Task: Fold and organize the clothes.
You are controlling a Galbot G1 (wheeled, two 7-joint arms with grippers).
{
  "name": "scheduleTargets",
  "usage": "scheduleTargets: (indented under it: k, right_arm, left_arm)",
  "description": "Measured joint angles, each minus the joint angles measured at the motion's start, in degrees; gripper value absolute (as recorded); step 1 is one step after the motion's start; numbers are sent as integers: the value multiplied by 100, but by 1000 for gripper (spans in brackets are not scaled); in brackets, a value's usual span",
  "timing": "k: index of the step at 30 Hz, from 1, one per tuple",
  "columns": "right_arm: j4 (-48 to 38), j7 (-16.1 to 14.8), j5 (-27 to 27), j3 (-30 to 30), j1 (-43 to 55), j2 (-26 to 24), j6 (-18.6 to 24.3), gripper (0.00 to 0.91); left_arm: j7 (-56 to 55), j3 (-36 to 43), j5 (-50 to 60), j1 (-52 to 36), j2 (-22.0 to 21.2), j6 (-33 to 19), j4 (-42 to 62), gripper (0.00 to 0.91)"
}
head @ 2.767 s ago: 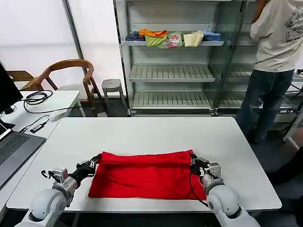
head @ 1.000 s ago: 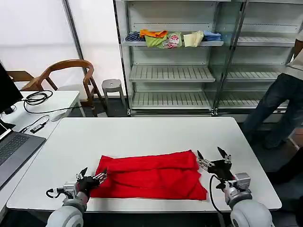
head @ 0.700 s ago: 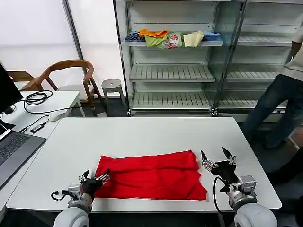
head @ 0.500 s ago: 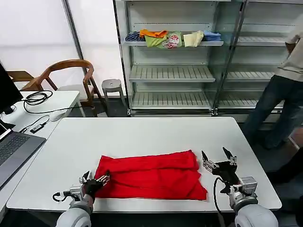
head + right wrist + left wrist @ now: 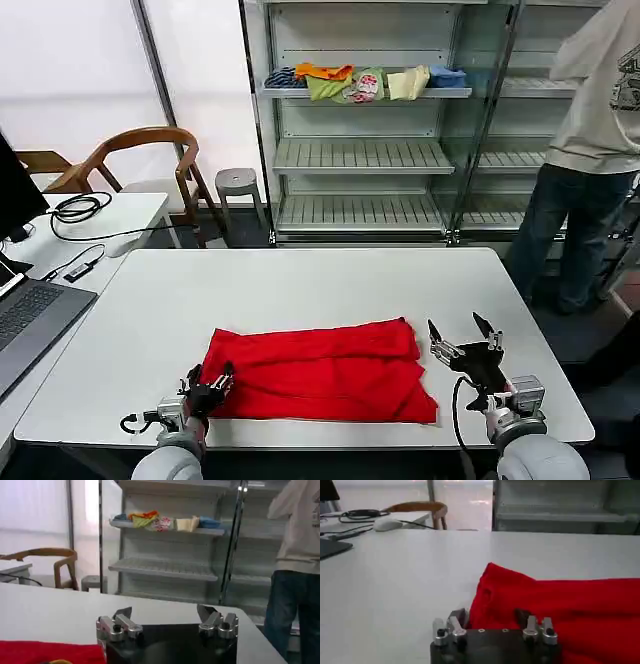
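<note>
The clothes, a bright red T-shirt point(image 5: 320, 368), lie folded into a wide band on the white table point(image 5: 320, 285), toward its near edge. My left gripper point(image 5: 210, 385) sits low at the shirt's near left corner, open. In the left wrist view the red shirt point(image 5: 560, 605) has its edge lying between the spread fingers point(image 5: 457, 617) of that gripper point(image 5: 490, 616). My right gripper point(image 5: 465, 350) hovers just right of the shirt's right end, open and holding nothing. The right wrist view shows this gripper point(image 5: 164, 612) with a strip of the shirt point(image 5: 45, 652) beside it.
A laptop point(image 5: 30, 320) and a side table with cables point(image 5: 80, 210) stand at the left, a wooden chair point(image 5: 150, 150) behind. A shelf unit point(image 5: 360, 150) at the back holds small coloured garments point(image 5: 360, 82). A person point(image 5: 595, 150) stands at the far right.
Both grippers have let go of the shirt's far corners and drawn back. The left gripper has slid right to the near left corner. The person moved back into view at right.
</note>
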Motion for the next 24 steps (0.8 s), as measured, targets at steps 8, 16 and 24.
scheduleTargets:
  k: [8, 16, 24]
  right_arm:
    - [5, 8, -5, -11, -20, 3, 0, 907]
    - [-39, 16, -29, -52, 20, -7, 18, 907]
    - [-102, 18, -65, -148, 118, -44, 36, 907]
  left_arm:
    - [51, 29, 66, 7, -37, -8, -10, 20]
    - [144, -66, 154, 39, -11, -27, 18, 10]
    - [241, -491, 52, 159, 129, 100, -43, 10]
